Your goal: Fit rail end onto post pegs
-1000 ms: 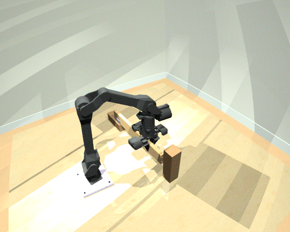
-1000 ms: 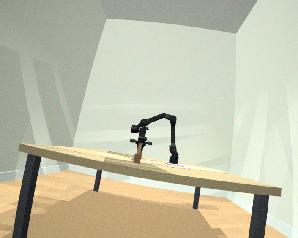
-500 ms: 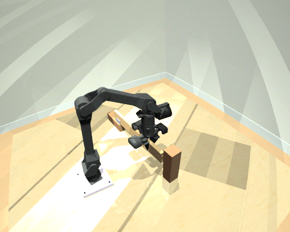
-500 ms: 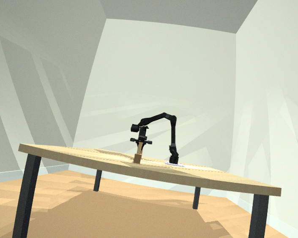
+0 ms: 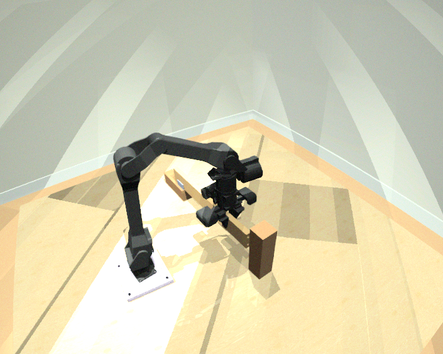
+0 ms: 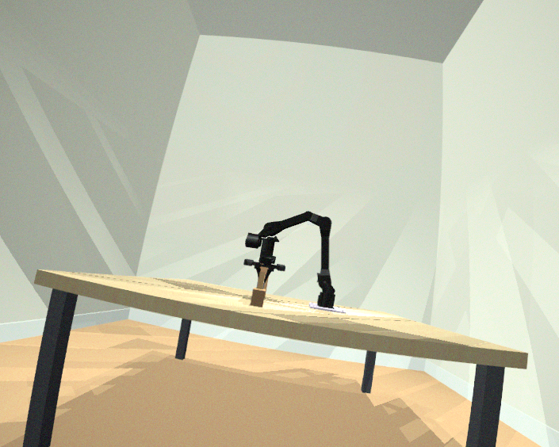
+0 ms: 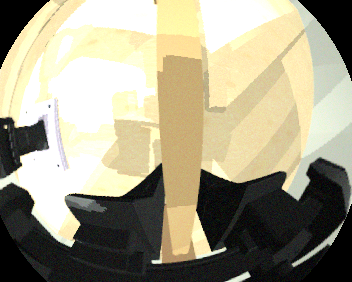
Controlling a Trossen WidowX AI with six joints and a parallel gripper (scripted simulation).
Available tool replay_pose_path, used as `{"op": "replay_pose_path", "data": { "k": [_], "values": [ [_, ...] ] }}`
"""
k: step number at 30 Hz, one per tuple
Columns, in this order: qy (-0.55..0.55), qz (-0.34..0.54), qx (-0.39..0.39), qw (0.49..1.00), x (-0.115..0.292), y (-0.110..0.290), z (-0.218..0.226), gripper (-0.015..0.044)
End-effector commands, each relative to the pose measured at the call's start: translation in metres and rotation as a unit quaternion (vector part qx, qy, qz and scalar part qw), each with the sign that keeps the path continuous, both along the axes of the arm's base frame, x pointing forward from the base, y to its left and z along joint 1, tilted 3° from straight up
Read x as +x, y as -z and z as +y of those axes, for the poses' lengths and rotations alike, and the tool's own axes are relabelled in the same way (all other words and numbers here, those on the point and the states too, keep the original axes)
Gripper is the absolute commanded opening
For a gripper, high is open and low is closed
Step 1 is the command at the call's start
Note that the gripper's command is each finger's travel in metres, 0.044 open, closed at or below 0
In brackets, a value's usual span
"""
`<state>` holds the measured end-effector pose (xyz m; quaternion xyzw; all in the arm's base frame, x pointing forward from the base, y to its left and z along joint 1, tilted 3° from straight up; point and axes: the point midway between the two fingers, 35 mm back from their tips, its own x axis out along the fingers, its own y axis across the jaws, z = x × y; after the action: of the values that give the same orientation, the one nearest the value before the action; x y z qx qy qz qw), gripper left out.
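Black six-joint arm reaches out from its white base plate (image 5: 164,282) over the pale wooden worktop (image 5: 328,274). The black claw (image 5: 224,219) points straight down and is clenched on the long pale wooden bed rail (image 5: 198,198), gripping it across its width at a spot closer to the post than to the footboard.

Landmark: the short brown wooden post (image 5: 262,248), standing upright on the worktop.
- Rail's near end (image 5: 245,236) is raised off the worktop and sits right beside the post's face, near its top. Two small dark spots show on the rail's side next to the post; cannot tell whether the end actually touches the post, or how far any pegs are in.
- Rail runs away from the post to the low wooden footboard block (image 5: 175,183), far end at the grey bracket (image 5: 180,184).

Wrist view: rail (image 7: 180,153) runs straight up the middle between the dark fingers.
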<state>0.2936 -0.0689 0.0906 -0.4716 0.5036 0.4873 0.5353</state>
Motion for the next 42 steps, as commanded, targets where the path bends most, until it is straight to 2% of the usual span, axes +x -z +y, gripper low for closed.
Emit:
{"op": "replay_pose_path", "data": {
  "k": [1,42],
  "values": [
    [0.0,-0.002,0.0,1.0,0.0005,0.0003,0.0001,0.0],
    [0.0,-0.002,0.0,1.0,-0.0009,-0.0025,-0.0002,0.0]
  ]
}}
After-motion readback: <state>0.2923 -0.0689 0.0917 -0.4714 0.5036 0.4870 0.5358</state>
